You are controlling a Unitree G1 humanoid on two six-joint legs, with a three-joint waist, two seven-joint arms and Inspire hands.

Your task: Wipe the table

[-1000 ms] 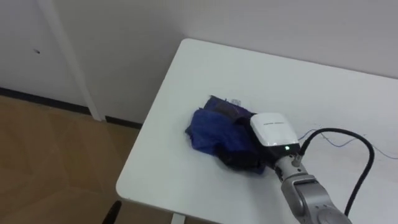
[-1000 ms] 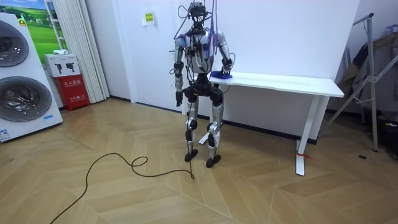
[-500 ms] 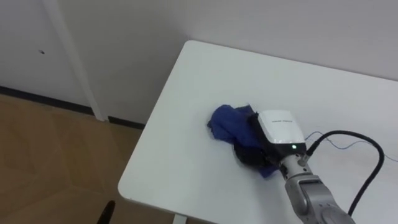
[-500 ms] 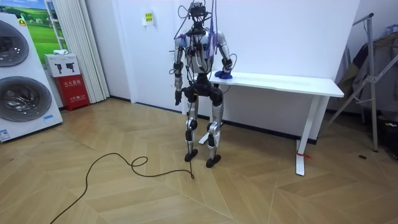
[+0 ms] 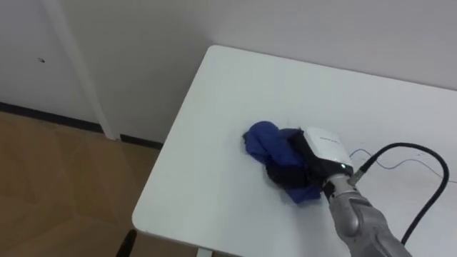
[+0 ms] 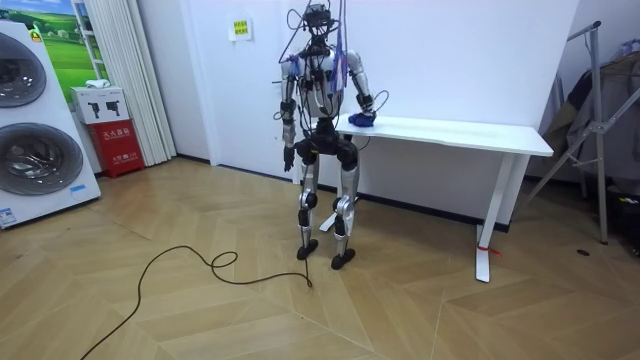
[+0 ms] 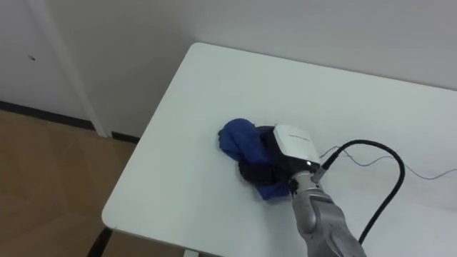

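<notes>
The blue cloth (image 5: pixel 265 146) lies bunched on the white table (image 5: pixel 228 93), toward its left end. The right hand (image 5: pixel 325 148) rests on the cloth's 4 o'clock side; its fingers are buried in the folds, so I cannot tell their state. The left hand (image 6: pixel 287 155) hangs at the robot's side, too small to read. The robot stands at the table's end.

Bare table (image 5: pixel 214 128) around bunched cloth (image 5: pixel 263 140)
</notes>
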